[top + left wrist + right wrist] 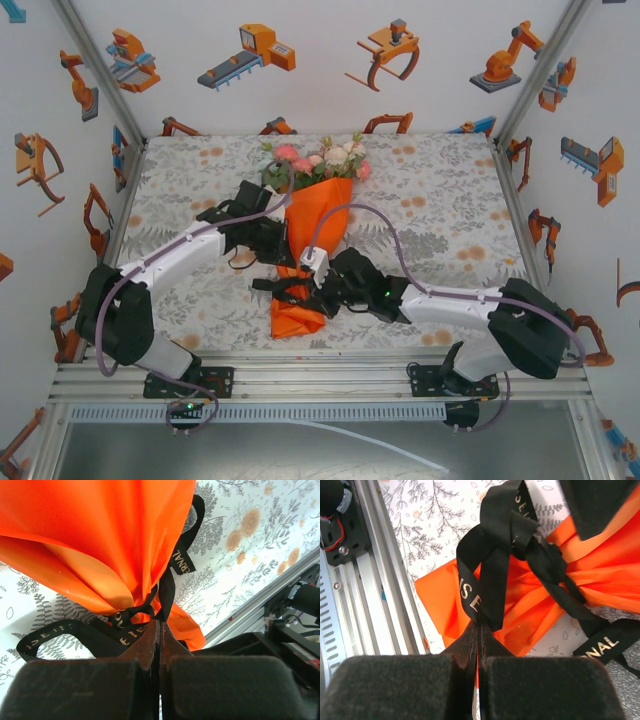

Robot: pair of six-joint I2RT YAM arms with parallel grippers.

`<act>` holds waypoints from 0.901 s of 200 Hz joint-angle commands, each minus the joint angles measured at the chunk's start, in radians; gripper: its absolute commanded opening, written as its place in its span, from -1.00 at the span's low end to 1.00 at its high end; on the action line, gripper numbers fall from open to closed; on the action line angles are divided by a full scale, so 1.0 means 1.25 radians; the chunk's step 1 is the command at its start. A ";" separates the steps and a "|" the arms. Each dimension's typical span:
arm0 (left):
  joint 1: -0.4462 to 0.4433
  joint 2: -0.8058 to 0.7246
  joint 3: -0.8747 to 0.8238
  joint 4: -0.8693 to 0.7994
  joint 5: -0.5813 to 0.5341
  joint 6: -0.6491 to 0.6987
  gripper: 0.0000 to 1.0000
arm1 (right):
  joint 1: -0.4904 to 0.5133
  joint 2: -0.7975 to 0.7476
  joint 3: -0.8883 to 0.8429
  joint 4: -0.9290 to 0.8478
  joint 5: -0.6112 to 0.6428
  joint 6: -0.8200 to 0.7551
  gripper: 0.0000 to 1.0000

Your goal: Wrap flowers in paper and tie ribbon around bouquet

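— Where is the bouquet?

— It lies flat in the middle of the tablecloth, with the flowers at the far end. The orange paper narrows toward the arms, then flares out again at the near end.

— And the ribbon?

— It is black and knotted around the narrow neck of the paper, with loops and tails spilling onto the cloth on both sides.

— Can you read anything on it?

— Only fragments in pale capitals. The right wrist view gives "ISE" on the loop and "NAL" on a tail. The left wrist view gives "RNAL" on a hanging end (the rest is folded or upside down, so I can't make it out).

— What are the claws doing?

— The left gripper has its fingers pressed together, pinching a strand of ribbon just beside the knot. The right gripper is also clamped tight, nipping the bottom of the "ISE" loop, with the metal rail to its left.
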 commanded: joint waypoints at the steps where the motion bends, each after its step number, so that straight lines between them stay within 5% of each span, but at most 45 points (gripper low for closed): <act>1: 0.000 -0.013 -0.024 0.031 -0.002 -0.016 -1.00 | 0.008 0.010 -0.003 0.018 -0.022 -0.019 -1.00; 19: -0.001 0.002 -0.019 -0.006 -0.001 0.003 -1.00 | 0.009 0.009 -0.005 0.020 -0.018 -0.020 -1.00; 44: -0.022 0.016 -0.005 -0.080 -0.077 0.082 -0.53 | 0.009 0.008 -0.006 0.021 -0.012 -0.019 -1.00; 83: -0.023 0.070 0.015 -0.109 -0.055 0.108 -0.38 | 0.009 0.010 -0.006 0.021 -0.014 -0.017 -1.00; 103: -0.023 0.079 0.015 -0.108 -0.074 0.103 -0.45 | 0.009 0.009 -0.007 0.022 -0.014 -0.015 -1.00; 138: -0.023 0.053 0.018 -0.092 -0.079 0.090 -0.88 | 0.009 0.009 -0.006 0.021 -0.016 -0.017 -1.00; 180: -0.023 -0.029 0.019 -0.050 -0.065 0.083 -0.96 | 0.012 0.017 0.000 0.015 -0.031 -0.025 -1.00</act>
